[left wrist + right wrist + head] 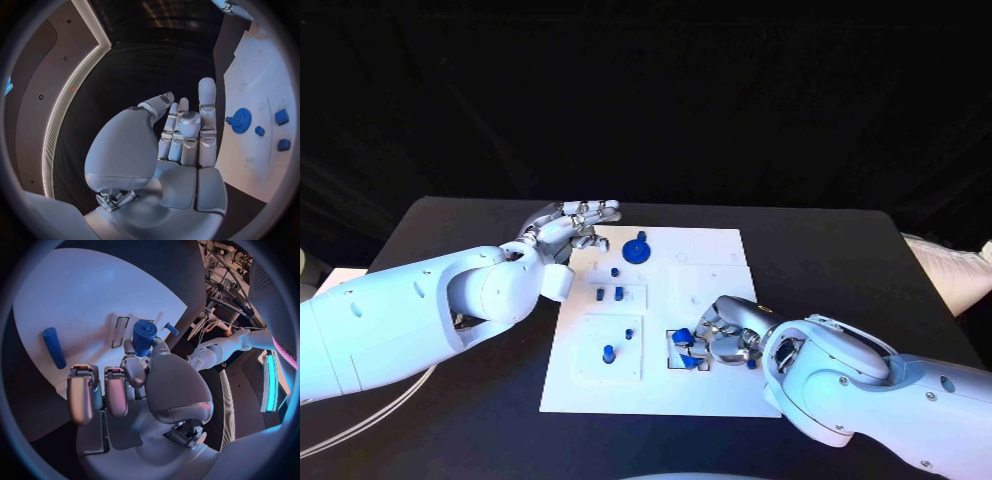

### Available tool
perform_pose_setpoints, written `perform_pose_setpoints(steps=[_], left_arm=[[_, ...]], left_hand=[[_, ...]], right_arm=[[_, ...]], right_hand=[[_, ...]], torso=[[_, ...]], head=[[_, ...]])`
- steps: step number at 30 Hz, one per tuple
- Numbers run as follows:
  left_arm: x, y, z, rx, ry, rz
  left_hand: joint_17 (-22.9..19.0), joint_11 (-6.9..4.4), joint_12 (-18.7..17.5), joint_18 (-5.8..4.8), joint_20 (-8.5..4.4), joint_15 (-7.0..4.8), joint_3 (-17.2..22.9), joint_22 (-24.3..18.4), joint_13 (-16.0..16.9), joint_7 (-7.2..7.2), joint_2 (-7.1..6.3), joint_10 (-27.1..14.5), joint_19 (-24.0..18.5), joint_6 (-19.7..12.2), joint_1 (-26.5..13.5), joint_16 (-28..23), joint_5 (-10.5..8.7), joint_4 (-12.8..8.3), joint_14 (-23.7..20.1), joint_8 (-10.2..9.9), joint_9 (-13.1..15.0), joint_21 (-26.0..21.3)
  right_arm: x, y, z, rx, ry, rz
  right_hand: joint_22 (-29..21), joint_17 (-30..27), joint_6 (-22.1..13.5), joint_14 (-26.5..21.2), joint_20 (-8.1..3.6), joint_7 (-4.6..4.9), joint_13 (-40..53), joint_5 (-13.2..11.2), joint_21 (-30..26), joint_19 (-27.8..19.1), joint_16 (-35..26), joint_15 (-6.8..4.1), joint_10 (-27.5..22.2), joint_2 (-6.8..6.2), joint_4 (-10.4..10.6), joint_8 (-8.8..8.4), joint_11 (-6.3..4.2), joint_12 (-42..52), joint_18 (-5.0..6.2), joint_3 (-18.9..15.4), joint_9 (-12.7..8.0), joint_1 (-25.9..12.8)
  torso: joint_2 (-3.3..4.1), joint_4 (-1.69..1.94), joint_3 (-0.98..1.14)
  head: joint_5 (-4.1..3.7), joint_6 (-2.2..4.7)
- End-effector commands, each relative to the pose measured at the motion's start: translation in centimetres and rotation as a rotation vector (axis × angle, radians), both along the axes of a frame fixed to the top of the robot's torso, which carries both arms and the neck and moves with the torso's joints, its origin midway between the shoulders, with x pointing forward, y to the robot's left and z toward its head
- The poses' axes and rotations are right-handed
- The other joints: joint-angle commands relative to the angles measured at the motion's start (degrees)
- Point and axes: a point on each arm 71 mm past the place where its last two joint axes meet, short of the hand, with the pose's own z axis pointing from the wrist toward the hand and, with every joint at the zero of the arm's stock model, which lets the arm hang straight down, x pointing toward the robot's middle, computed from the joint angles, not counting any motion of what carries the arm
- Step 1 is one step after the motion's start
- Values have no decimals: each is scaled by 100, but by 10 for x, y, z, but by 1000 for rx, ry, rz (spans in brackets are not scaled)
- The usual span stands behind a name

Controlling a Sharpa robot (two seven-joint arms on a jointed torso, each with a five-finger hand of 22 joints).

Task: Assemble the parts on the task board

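The white task board (718,255) lies mid-table. A blue gear (636,248) sits near its far edge, with small blue parts (607,294) in the recessed squares below it. My right hand (721,338) is low over the board's near right part and pinches a blue cylinder (144,335) between thumb and finger. An outlined square lies just under it. A blue peg (54,347) stands upright on the board beyond the fingers. My left hand (574,225) hovers at the board's far left corner holding nothing, with its fingers (206,107) raised beside the gear (240,120).
The black table (834,250) surrounds the board, with bare room to the right and at the far side. A white cable (358,425) runs along the near left. Further small blue parts (281,116) sit in the board's recesses on the near side of the gear.
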Motion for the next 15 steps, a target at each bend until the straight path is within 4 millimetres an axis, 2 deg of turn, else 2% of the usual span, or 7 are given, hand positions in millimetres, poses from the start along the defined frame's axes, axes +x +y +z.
perform_pose_setpoints(steps=[1,5,6,8,12,13,15], left_arm=[[-1,-3,1,-10,-9,-22],[-1,-3,2,-10,-9,-22],[-1,-3,2,-10,-9,-22],[-1,-3,2,-10,-9,-22],[-1,-3,2,-10,-9,-22],[-1,-3,2,-10,-9,-21],[-1,-3,2,-10,-9,-21]], left_hand=[[-5,-3,15,98,25,-8,-33,-8,-7,0,19,-32,-32,-30,-32,-5,-26,-16,-52,39,-2,-26],[-5,-3,15,98,25,-8,-33,-8,-7,0,19,-32,-32,-30,-32,-5,-26,-16,-52,39,-2,-26],[-5,-3,15,98,25,-8,-33,-8,-7,0,19,-32,-32,-30,-32,-5,-26,-16,-52,39,-2,-26],[-5,-3,15,98,25,-8,-33,-8,-7,0,19,-32,-32,-30,-32,-5,-26,-16,-52,39,-2,-26],[-5,-3,15,98,25,-8,-33,-8,-7,0,19,-32,-32,-30,-32,-5,-26,-16,-52,39,-2,-26],[-5,-3,15,98,25,-8,-33,-8,-7,0,19,-32,-32,-30,-32,-5,-26,-16,-52,39,-2,-26],[-5,-3,15,98,25,-8,-33,-8,-7,0,19,-32,-32,-30,-32,-5,-26,-16,-52,39,-2,-26]], right_arm=[[1,2,-2,-32,0,21],[2,4,-2,-39,-5,26],[2,4,-2,-41,-9,26],[3,3,-2,-48,-22,23],[5,1,-2,-66,-47,21],[6,0,-2,-71,-55,21],[6,-1,-2,-79,-67,23]], right_hand=[[594,998,128,509,-54,-116,1139,-134,18,238,27,-63,305,-34,1,49,-213,667,-92,-58,63,-140],[599,998,137,508,-66,-129,1161,-514,20,240,27,-75,317,-13,1,68,-225,670,-94,-162,123,-272],[597,992,142,507,-69,-133,1162,-741,18,239,23,-78,317,-6,-2,75,-227,661,-93,-216,145,-350],[592,979,154,504,-78,-147,1155,-1387,12,236,16,-86,312,7,-3,95,-230,622,-92,-373,200,-568],[575,962,151,500,-82,-149,1130,-2116,-1,229,6,-89,295,-58,10,110,-236,545,-88,-568,268,-843],[571,954,145,499,-81,-148,1124,-2238,-5,227,1,-88,291,-92,13,112,-235,525,-87,-597,285,-901],[559,944,138,497,-80,-144,1110,-2330,-13,222,-5,-86,282,-184,18,114,-238,488,-84,-619,307,-982]], torso=[[1,-6,4],[0,-5,4],[0,-3,4],[-5,-5,2],[-4,-6,3],[-4,-7,3],[-3,-7,5]], head=[[14,-3],[18,-7],[19,-8],[18,-8],[18,-7],[19,-4],[20,0]])
